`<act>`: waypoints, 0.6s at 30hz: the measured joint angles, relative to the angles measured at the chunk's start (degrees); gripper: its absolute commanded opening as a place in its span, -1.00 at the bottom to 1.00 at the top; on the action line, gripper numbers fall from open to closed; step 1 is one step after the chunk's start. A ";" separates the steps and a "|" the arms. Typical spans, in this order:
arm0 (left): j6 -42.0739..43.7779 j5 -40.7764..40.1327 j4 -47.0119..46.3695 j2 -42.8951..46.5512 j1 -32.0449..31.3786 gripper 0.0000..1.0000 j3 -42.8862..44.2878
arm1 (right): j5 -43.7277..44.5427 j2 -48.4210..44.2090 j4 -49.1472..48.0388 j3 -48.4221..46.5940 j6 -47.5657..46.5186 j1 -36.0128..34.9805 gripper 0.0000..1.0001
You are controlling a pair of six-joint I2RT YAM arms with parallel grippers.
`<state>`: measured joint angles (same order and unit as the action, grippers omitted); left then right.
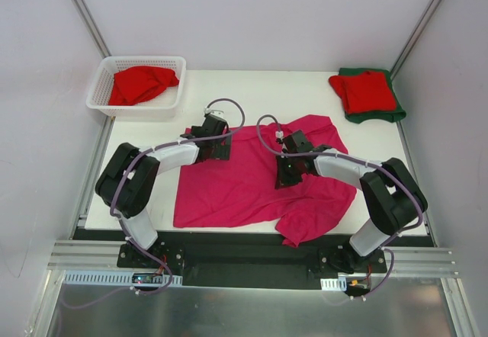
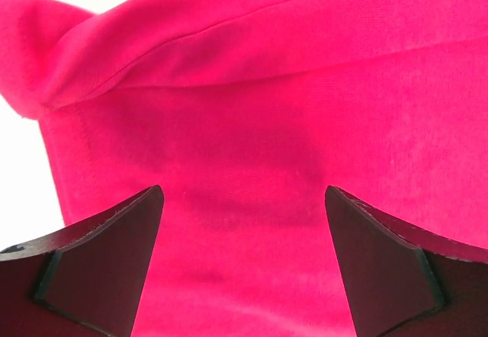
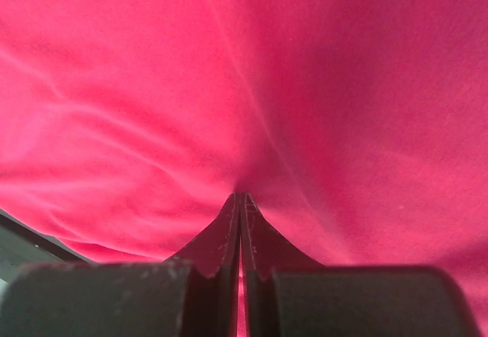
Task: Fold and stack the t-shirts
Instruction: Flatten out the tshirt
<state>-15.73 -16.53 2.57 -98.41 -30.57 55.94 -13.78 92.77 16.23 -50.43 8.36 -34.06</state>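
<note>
A magenta-pink t-shirt (image 1: 236,188) lies spread and rumpled across the middle of the white table, one part hanging over the near edge. My left gripper (image 1: 218,146) is at the shirt's far left edge, open; in the left wrist view its fingers (image 2: 114,238) stand wide over the pink cloth (image 2: 244,123) near a folded hem. My right gripper (image 1: 288,174) is over the shirt's middle, shut on a pinch of cloth that puckers at its tips (image 3: 242,196). A folded red t-shirt (image 1: 364,91) rests on a folded dark green one (image 1: 377,114) at the far right.
A white lattice basket (image 1: 95,97) stands at the far left corner with a crumpled red t-shirt (image 1: 141,84) inside. Bare table (image 1: 259,93) lies between the basket and the folded stack. Grey walls close in the left, right and back.
</note>
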 measured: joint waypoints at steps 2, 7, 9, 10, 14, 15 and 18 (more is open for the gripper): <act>0.04 0.00 -0.17 -1.31 0.31 0.42 0.87 | 0.02 0.00 0.00 0.20 0.00 -0.04 -0.99; -0.07 -0.02 -0.39 -4.33 0.76 -0.77 3.30 | 0.07 0.00 0.09 0.63 0.02 -0.09 -0.98; 0.68 -0.04 -0.44 -5.09 1.07 -0.96 4.22 | 0.09 0.00 0.02 0.63 0.02 -0.15 -0.98; 0.79 -0.07 -0.48 -5.35 1.07 -1.00 4.68 | 0.07 0.00 0.02 0.63 0.00 -0.17 -0.98; 1.46 -0.22 -0.66 -5.62 1.44 -1.00 5.46 | 0.09 0.00 0.02 0.66 0.02 -0.33 -0.99; 1.51 -0.26 -0.68 -5.64 1.49 -1.00 5.57 | 0.09 0.00 0.04 0.66 0.02 -0.37 -0.98; 1.60 -0.31 -0.70 -5.86 1.97 -1.00 5.68 | 0.09 0.00 0.04 0.66 0.02 -0.39 -0.98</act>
<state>-14.13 -16.84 1.87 -104.27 -28.60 61.63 -13.69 92.77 16.27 -49.78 8.38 -34.46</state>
